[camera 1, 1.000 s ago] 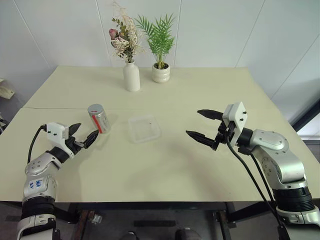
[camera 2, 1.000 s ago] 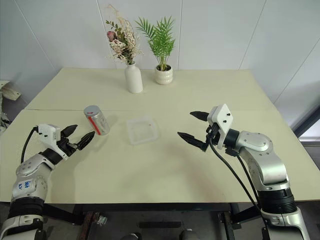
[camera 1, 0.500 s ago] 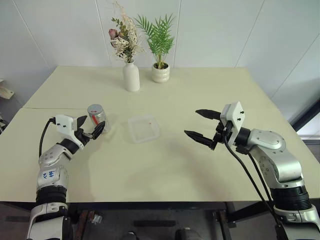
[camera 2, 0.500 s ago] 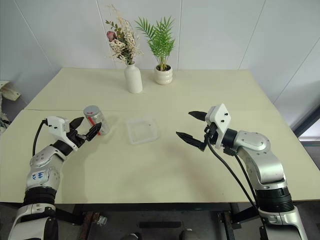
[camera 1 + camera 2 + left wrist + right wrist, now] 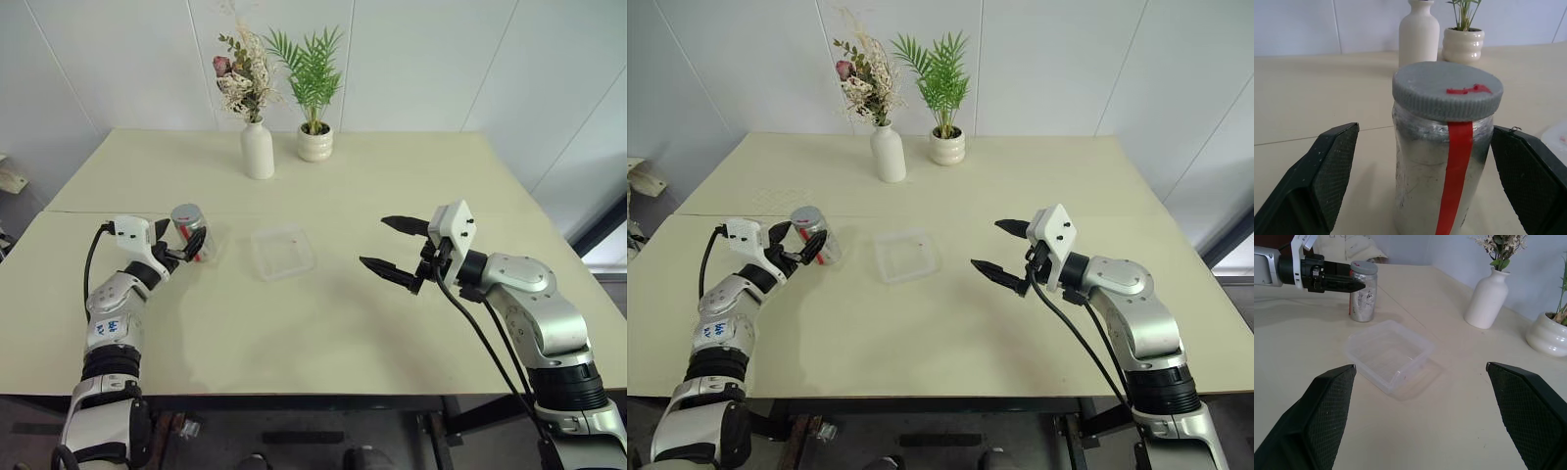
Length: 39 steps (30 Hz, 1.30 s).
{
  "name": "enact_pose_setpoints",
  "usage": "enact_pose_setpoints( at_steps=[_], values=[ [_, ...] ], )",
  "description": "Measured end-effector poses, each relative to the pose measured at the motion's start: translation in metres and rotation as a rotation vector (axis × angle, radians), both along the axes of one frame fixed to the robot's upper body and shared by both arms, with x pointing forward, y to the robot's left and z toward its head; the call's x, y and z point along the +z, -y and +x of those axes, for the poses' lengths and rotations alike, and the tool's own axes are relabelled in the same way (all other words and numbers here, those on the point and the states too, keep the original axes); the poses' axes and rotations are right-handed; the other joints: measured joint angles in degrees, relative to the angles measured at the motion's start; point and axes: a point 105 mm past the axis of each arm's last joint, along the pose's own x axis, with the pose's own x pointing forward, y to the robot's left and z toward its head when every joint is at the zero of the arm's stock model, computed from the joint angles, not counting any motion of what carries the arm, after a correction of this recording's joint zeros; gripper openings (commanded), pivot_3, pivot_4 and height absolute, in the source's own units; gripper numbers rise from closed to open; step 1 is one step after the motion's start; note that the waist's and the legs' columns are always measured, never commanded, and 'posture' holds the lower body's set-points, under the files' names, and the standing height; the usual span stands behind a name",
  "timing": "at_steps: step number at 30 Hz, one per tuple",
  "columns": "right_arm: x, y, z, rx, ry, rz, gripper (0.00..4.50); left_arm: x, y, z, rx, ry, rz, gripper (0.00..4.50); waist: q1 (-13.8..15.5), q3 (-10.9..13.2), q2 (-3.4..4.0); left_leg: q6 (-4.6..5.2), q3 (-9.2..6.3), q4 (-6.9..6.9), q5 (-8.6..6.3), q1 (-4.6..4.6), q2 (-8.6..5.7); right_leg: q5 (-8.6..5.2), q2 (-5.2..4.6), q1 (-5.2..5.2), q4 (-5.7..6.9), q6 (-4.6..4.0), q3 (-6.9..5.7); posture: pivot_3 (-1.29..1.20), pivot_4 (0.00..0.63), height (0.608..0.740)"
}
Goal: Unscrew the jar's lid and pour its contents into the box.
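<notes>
The left gripper (image 5: 180, 243), jaws apart, is straddling the lidded jar (image 5: 1440, 161) (contents unseeable), while the right gripper (image 5: 389, 248) is gaping, empty.

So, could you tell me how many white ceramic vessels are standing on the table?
2. The white vase with dried flowers stands near the table's far edge, and the white plant pot holding the green plant stands beside it, on its right. Nothing seems hidden.
</notes>
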Motion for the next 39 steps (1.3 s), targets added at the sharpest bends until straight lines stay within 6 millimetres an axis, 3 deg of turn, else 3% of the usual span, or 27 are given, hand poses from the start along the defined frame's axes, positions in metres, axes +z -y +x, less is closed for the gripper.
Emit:
enact_pose_setpoints(
  at_steps=[17,20,24,34,39],
  values=[
    [-0.001,0.001,0.002,-0.019,-0.011,0.001,4.50,0.009,0.010,0.012,-0.040,0.018,-0.002,4.46,-0.02,0.00,-0.01,-0.01,0.01,0.00,0.00,-0.01,0.00,0.01,0.01,0.00,-0.02,0.02,0.00,0.00,0.150,0.740],
    [-0.001,0.001,0.002,-0.020,-0.010,0.001,4.50,0.005,0.010,0.012,-0.038,0.004,-0.009,3.86,0.01,0.00,-0.01,-0.01,0.01,0.00,0.00,-0.01,0.00,0.01,0.01,0.00,-0.01,0.02,0.00,0.00,0.150,0.740],
    [-0.001,0.001,0.002,-0.024,-0.009,-0.004,4.50,0.002,0.010,0.013,-0.035,-0.008,-0.015,2.60,0.00,0.00,-0.01,-0.01,0.01,0.00,0.00,-0.01,0.00,0.01,0.01,0.00,-0.01,0.02,0.00,0.00,0.150,0.740],
    [-0.001,0.002,0.002,-0.026,-0.009,-0.005,4.50,0.002,0.009,0.012,-0.049,-0.023,-0.013,2.52,0.03,0.00,-0.01,-0.01,0.01,0.00,0.01,0.00,0.00,0.01,0.01,0.00,0.00,0.02,0.00,0.00,0.150,0.740],
    [0.000,0.002,0.002,-0.030,-0.011,-0.010,4.50,0.004,0.019,0.010,-0.143,-0.035,-0.036,2.52,0.08,0.01,-0.01,-0.01,0.01,0.00,0.01,-0.02,0.00,0.01,0.01,0.00,-0.01,0.02,0.00,0.00,0.150,0.740]
  ],
)
